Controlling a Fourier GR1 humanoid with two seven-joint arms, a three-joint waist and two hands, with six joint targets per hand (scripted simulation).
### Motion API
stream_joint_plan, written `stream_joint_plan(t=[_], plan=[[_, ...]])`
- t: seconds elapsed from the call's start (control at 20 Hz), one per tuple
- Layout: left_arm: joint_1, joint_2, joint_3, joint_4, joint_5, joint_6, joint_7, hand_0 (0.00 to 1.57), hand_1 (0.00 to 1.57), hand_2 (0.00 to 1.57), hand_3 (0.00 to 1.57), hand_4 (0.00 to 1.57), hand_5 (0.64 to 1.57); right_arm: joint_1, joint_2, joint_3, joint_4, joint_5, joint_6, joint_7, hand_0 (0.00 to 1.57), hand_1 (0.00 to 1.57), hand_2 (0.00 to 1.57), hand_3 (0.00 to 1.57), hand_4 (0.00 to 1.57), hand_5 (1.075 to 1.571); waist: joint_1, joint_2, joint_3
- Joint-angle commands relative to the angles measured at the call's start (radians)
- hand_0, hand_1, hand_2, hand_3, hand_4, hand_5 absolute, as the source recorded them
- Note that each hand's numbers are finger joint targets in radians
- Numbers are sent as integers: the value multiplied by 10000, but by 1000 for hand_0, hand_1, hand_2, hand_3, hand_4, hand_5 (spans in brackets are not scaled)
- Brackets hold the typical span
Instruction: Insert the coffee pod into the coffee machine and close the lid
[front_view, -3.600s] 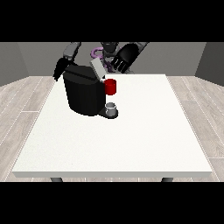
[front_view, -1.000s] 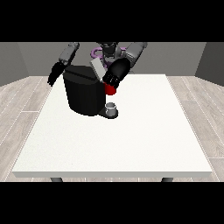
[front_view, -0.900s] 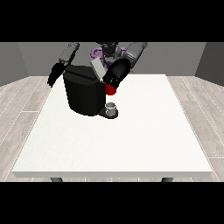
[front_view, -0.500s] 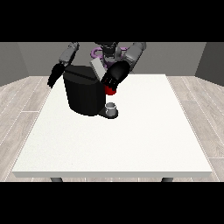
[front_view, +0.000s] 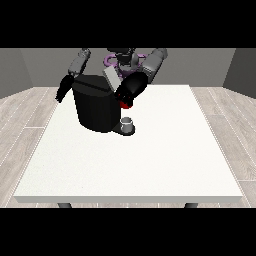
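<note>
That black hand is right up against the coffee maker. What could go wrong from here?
Two things, I think. The hand at the view's right sits against the coffee machine at the red thing at the machine, hiding that spot, so a misplaced push might go unnoticed. Also, a grey thing stands on the machine's base just below that hand; a downward slip could knock it onto the table.

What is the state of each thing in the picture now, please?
coffee machine: upright on the table, lid raised
red thing at the machine: under the hand at the view's right
hand at the view's right: at the machine's front
hand at the view's left: beside the machine, holds nothing
</note>
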Motion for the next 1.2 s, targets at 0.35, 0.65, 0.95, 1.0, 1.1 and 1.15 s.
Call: stream_joint_plan(t=[0.35,0.65,0.95,1.0,1.1,1.15], plan=[[239,-154,-207,71,-526,579,227,0,0,623,490,0,1571,128,-216,-113,284,132,7,208,0,0,0,0,152,1571,139,-447,-14],[-241,290,-113,45,-598,380,16,0,0,481,381,0,1571,-180,-184,-458,541,-274,91,-358,0,0,0,0,153,1571,218,14,-10],[736,-929,-258,27,-453,309,602,0,0,0,151,0,1571,692,499,-172,916,-22,-464,-148,0,0,0,0,0,1571,1049,-1425,-10],[877,-839,-238,-40,-397,174,454,0,0,0,60,0,1571,721,-197,-618,1070,-345,93,-162,0,0,0,0,0,1571,1110,-1616,-10],[1462,-969,-207,30,-261,-54,452,0,0,0,52,0,1571,1729,109,-358,1151,-257,58,-292,0,0,0,0,0,1571,1322,-2439,-12],[1831,-1200,-114,41,-157,222,418,0,0,0,0,0,1571,1882,111,-346,1087,-337,165,-746,0,0,0,0,0,1571,1359,-2342,-13]])
